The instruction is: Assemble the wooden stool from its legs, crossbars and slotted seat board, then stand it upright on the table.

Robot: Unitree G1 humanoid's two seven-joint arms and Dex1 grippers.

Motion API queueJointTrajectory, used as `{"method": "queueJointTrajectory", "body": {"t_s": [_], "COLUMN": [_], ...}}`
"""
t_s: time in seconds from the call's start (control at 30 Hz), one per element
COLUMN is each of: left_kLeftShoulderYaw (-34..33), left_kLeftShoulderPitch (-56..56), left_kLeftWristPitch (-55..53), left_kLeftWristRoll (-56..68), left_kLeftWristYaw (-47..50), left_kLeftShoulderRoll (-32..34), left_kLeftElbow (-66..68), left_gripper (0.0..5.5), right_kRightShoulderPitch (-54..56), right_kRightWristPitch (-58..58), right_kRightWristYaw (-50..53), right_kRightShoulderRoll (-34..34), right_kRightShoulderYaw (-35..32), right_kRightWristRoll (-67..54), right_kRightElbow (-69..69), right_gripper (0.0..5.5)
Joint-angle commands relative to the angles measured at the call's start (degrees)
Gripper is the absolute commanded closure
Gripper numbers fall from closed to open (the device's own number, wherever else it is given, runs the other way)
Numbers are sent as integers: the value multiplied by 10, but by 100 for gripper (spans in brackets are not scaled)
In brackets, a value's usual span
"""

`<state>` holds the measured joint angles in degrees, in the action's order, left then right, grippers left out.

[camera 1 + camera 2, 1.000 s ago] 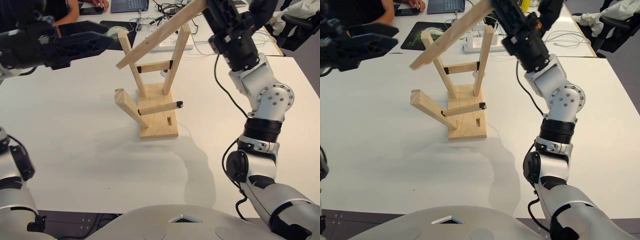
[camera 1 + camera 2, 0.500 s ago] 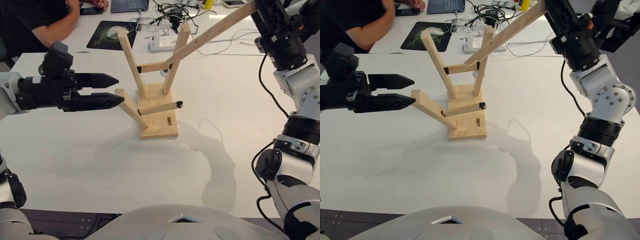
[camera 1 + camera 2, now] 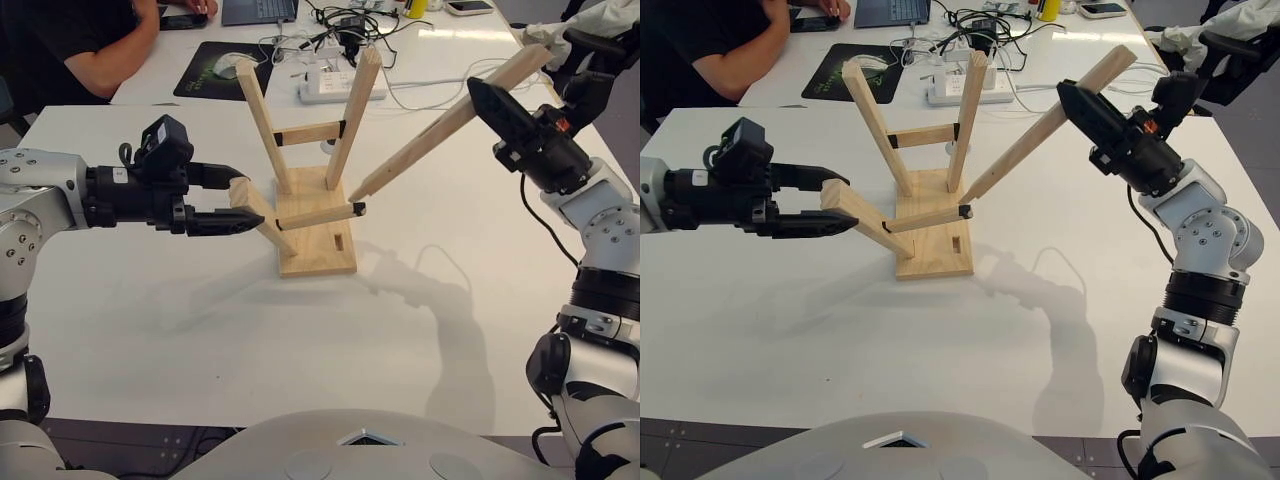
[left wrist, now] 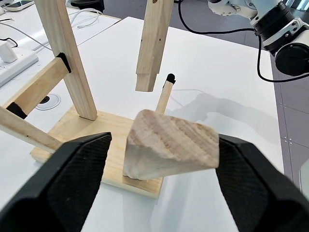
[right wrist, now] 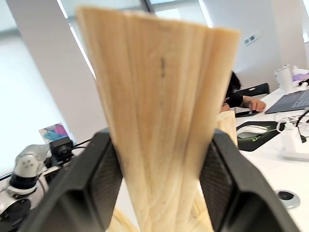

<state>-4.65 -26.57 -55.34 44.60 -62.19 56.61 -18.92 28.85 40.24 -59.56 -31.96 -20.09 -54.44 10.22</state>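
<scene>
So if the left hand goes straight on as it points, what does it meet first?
The cut end of the slanted stool leg: it lies between the open fingers of the left hand, so contact would probably come at once.

no legible text, no readable labels, brands, numbers or signs on anything in view

The white worktop (image 3: 150, 330) has a round cable grommet (image 4: 47, 101) set into it. Just behind it stands a second white table (image 3: 440, 45) with a laptop (image 3: 258, 10), a black mouse mat (image 3: 205, 60), a white power strip (image 3: 335, 88) and tangled cables (image 3: 345, 22). Grey tiled floor (image 4: 294, 125) lies beyond the worktop's edge. A dark chair (image 3: 592, 42) draped in pale cloth stands near the far right corner.
</scene>
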Motion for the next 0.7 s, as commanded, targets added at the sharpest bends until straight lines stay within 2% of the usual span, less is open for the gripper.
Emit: {"method": "queueJointTrajectory", "body": {"t_s": [0.03,0.57,0.7], "left_kLeftShoulderYaw": [14,51,58], "left_kLeftShoulderPitch": [-17,-63,-69], "left_kLeftWristPitch": [12,19,19], "left_kLeftWristRoll": [-18,-46,-48], "left_kLeftWristYaw": [-19,-61,-68], "left_kLeftShoulderRoll": [18,19,19], "left_kLeftElbow": [17,58,64], "left_gripper": [182,182,182], "right_kRightShoulderPitch": [-12,-49,-31], "right_kRightWristPitch": [-19,-132,-161], "right_kRightWristYaw": [-49,-104,-127], "right_kRightShoulderRoll": [-8,48,41], "right_kRightShoulderYaw": [15,115,139], "right_kRightWristRoll": [21,131,159], "right_kRightElbow": [19,4,13], "right_gripper": [340,340,340]}}
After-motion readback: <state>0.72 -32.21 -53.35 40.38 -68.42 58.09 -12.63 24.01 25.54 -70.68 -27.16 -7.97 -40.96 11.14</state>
